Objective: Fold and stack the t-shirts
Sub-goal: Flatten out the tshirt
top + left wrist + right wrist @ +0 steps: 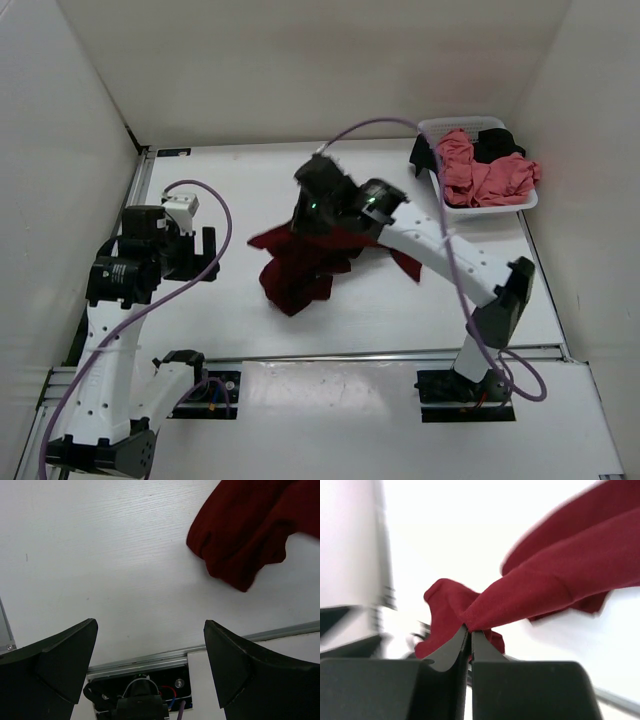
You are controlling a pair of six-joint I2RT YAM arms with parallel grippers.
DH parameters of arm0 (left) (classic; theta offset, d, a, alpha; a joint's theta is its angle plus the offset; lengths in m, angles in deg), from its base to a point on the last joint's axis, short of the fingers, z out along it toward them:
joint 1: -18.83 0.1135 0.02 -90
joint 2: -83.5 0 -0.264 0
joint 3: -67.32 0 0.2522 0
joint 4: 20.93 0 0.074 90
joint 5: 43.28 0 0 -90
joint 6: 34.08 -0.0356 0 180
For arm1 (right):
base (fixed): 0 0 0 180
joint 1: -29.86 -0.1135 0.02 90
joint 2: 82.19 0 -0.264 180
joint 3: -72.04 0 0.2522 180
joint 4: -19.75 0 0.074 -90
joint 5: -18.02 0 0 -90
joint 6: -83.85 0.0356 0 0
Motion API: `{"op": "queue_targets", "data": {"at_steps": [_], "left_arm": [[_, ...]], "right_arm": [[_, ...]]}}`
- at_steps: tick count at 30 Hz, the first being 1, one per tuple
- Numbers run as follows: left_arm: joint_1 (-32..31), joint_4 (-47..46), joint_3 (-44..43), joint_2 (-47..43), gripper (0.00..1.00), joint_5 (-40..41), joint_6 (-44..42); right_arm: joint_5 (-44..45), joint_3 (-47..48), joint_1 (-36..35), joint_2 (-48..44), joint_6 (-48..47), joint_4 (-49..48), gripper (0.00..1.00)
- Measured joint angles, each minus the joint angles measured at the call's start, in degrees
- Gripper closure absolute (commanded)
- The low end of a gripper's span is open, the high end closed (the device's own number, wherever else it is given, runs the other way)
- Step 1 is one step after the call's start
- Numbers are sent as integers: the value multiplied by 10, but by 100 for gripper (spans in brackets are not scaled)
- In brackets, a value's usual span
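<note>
My right pincer (470, 632) pinches shut on a fold of the maroon t-shirt (555, 580), draping from its tips onto the desk (100, 555), probably for spreading; my left pincer (150, 625) gapes wide, empty, shirt ahead.

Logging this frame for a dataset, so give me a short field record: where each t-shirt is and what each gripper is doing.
shirt in work: dark maroon cloth t-shirt, crumpled mid-table, partly lifted
right gripper: shut on the maroon shirt's fabric
left gripper: open, empty, apart from the shirt
container: white perforated plastic basket, far right
in basket: salmon pink t-shirt, black t-shirt, both unfolded
stack: none yet
</note>
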Motion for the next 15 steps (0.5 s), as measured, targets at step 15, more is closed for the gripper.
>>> {"op": "queue_targets", "data": {"at_steps": [15], "left_arm": [[-16, -15, -131, 116, 0, -142, 1]], "right_arm": [[25, 178, 65, -162, -82, 29, 100]]}}
